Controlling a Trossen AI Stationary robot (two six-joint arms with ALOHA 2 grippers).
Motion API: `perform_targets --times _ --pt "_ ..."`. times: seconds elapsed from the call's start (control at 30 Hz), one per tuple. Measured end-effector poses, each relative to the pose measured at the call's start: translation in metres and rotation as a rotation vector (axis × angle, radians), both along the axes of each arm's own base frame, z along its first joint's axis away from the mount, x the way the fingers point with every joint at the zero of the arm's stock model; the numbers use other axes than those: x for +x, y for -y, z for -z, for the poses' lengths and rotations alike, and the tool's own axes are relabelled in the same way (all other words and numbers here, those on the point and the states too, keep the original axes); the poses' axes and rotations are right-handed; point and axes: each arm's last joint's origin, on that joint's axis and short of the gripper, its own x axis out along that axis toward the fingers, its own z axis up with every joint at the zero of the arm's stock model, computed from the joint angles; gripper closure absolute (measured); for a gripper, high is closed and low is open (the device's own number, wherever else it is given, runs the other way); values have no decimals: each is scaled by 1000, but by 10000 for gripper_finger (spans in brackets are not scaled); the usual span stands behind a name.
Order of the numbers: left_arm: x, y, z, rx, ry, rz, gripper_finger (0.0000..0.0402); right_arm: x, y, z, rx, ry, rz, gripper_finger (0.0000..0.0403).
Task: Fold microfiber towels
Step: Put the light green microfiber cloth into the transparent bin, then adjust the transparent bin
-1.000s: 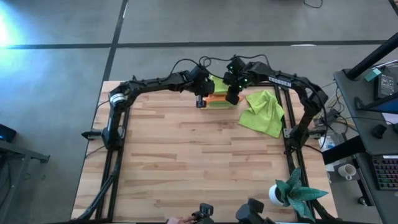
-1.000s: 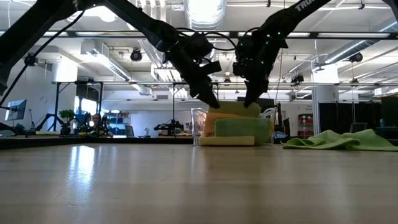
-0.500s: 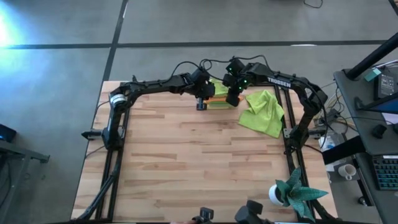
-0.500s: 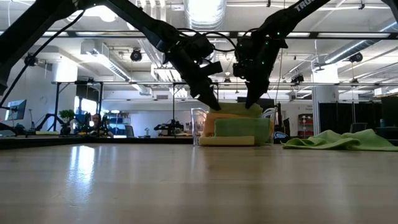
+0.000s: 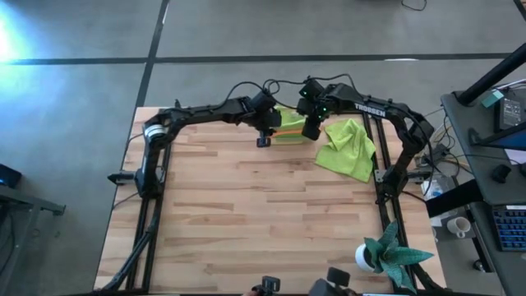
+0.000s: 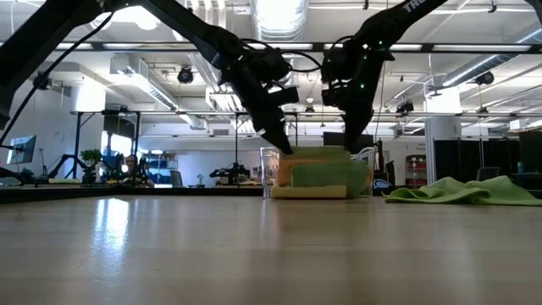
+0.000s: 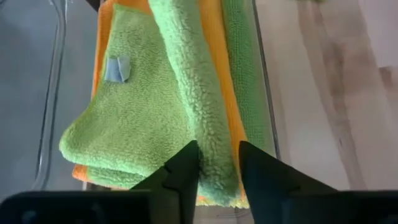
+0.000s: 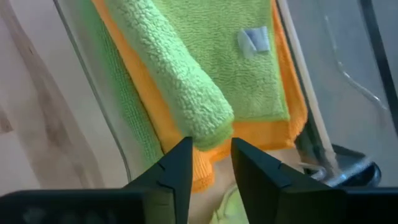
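At the far edge of the wooden counter (image 5: 246, 214) stands a clear plastic bin (image 6: 315, 174) holding a stack of folded microfiber towels: a lime green towel (image 7: 149, 106) lies on top with a small pale tag showing, its rolled fold running along the stack, an orange towel (image 8: 273, 134) lies under it, and another green towel (image 7: 244, 74) rests against the bin's clear wall. Both arms reach in over the bin from either side. The left pincer (image 7: 217, 168) hangs just above the bin at one end of the top towel's rolled fold, its two dark fingers parted with a narrow gap and the fold showing between them; it grips nothing. The right pincer (image 8: 210, 165) hangs over the other end of the same fold, its fingers likewise a little apart and empty. In the low view both pincers point down with their tips just at the top of the stack. Beside the bin, on the right arm's side, a loose lime green towel (image 5: 348, 148) lies crumpled on the counter. A teal spiky-leaved plant (image 5: 393, 253) in a white pot stands at the near right corner.
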Motion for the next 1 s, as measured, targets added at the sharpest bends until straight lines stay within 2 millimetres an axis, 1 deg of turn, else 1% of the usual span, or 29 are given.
perform_targets --times 0.17,0.27,0.37,0.43,0.57,0.8,0.9,1.0 --pt "-2 1 -15 10 41 -5 277 -5 -4 -13 -2 43 10 287" --pt "-5 3 -27 -2 78 -33 269 -7 -8 -25 11 112 14 289" --pt "-8 4 -41 0 122 -65 267 -4 -6 -32 -19 197 53 296" --pt "-10 3 -47 20 132 -116 267 1 -2 -34 -45 264 88 303" --pt "-13 0 -44 49 104 -161 267 9 5 -26 -38 299 141 322" --pt "-16 -1 -32 38 73 -169 267 16 10 -2 28 248 211 362" --pt "-17 -2 -28 38 74 -171 267 17 11 2 49 240 233 376" --pt "-19 -1 -19 31 58 -172 267 16 10 9 90 203 250 388"
